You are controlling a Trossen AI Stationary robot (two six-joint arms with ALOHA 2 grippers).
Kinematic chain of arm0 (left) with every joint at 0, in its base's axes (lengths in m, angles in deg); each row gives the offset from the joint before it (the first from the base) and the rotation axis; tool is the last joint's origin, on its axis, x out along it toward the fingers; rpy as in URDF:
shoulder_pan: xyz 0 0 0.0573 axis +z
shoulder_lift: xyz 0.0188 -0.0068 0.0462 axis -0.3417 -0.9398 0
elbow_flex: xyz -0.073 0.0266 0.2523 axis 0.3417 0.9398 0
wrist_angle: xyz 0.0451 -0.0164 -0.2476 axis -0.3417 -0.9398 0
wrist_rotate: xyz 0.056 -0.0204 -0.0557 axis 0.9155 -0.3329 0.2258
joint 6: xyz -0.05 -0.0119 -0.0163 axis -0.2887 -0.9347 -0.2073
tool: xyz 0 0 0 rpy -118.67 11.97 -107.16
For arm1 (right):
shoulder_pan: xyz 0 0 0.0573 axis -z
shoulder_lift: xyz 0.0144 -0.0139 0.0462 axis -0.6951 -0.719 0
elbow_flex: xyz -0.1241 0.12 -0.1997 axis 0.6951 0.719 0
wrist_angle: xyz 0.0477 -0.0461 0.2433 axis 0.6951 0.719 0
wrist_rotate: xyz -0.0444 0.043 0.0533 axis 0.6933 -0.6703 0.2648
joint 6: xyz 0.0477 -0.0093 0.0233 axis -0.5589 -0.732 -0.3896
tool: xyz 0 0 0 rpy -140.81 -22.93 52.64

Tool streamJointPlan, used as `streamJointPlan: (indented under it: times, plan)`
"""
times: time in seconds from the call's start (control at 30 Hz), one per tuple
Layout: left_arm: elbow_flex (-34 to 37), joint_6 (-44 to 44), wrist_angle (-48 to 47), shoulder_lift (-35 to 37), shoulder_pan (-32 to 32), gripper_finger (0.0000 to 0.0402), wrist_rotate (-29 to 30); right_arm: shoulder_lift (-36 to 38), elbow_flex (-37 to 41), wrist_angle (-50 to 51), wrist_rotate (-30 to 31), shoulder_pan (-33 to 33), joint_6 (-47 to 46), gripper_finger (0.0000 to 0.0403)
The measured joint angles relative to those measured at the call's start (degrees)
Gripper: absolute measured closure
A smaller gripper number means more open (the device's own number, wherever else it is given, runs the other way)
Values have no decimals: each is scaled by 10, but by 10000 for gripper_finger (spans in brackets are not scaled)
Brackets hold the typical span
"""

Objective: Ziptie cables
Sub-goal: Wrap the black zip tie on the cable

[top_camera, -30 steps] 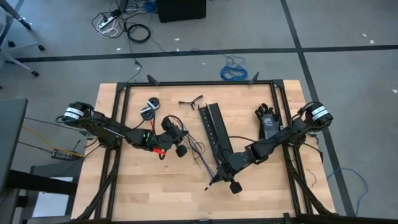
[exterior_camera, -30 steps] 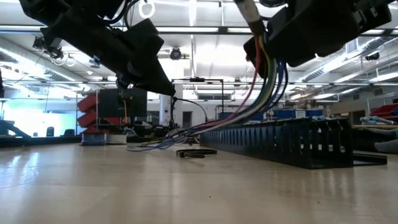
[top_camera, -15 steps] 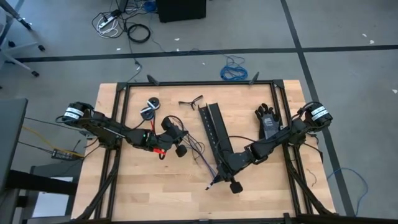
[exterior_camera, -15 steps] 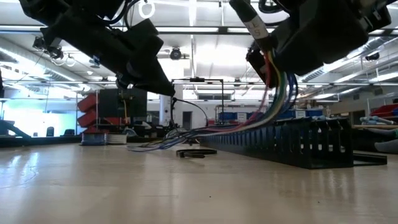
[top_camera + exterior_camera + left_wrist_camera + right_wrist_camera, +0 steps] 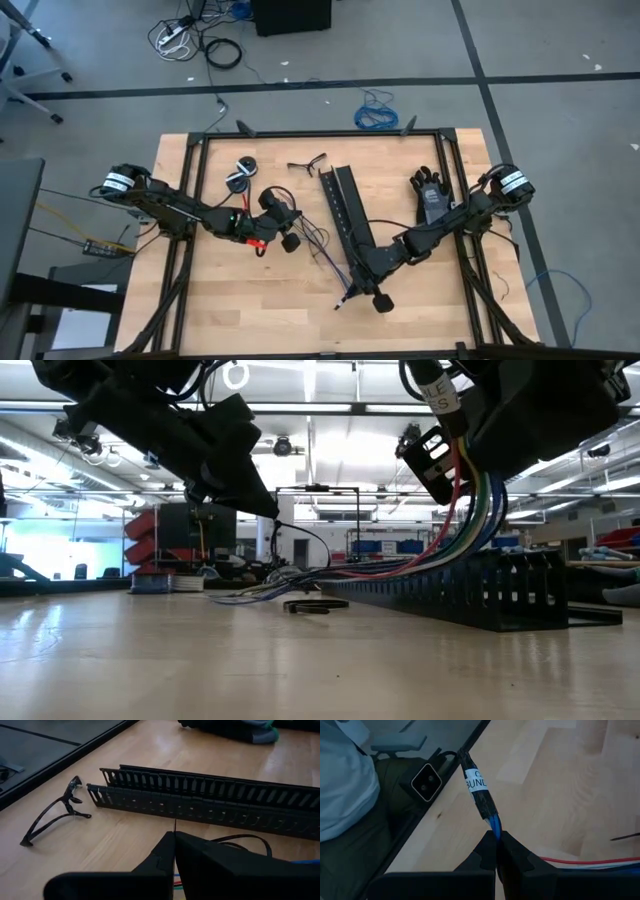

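You cannot pick out the zipties in the high view; they are too thin to tell from the cables (image 5: pixel 322 248). The right gripper (image 5: pixel 496 839) covers where its fingers meet the cables. In the low view both arms are cut off by the top edge. The perforated black duct (image 5: pixel 210 800) runs off the left wrist view's edge, its far end unseen.

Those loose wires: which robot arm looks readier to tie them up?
Probably left. The right gripper is shut on the cables, holding them up. The left gripper is shut on a thin black ziptie, which could go around them.
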Motion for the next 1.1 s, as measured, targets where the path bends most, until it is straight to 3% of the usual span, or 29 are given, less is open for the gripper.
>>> streamJointPlan:
  times: [0.33,0.57,0.83,1.1]
  plan:
    - [0,0,13,0,0,401,-3,0,0,-1,24,1,19,377]
    - [0,0,13,0,-3,401,-4,0,0,3,25,19,5,297]
    - [0,4,13,0,-3,401,-5,10,0,-6,-41,41,9,212]
    - [-3,15,23,0,-7,402,-5,52,-12,-8,35,84,108,206]
